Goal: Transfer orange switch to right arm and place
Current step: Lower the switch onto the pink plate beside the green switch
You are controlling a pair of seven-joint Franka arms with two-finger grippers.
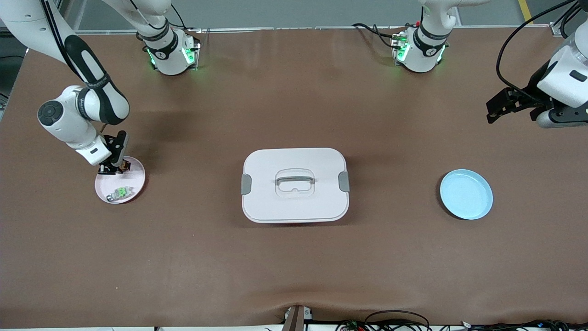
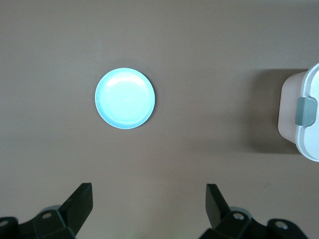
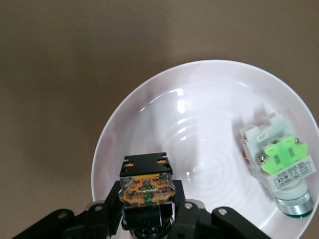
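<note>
Between right gripper [image 3: 147, 213] fingers, half-hidden orange switch [image 3: 147, 185].

From my console the table cover [image 1: 294, 276] reads as matt brown cloth, straight at its 6 o'clock edge. The pink plate [image 3: 209, 139] is glossy, smooth, catching light streaks. The switch [image 3: 146, 186] has a matt black plastic body with a clear orange face; the right gripper [image 3: 147, 211] opening around it looks matt black plastic. The green part [image 3: 281, 167] looks like plastic, white with green. Blue plate [image 2: 124, 98]: smooth satin sheen. Box lid [image 1: 294, 184]: smooth, pale plastic.
</note>
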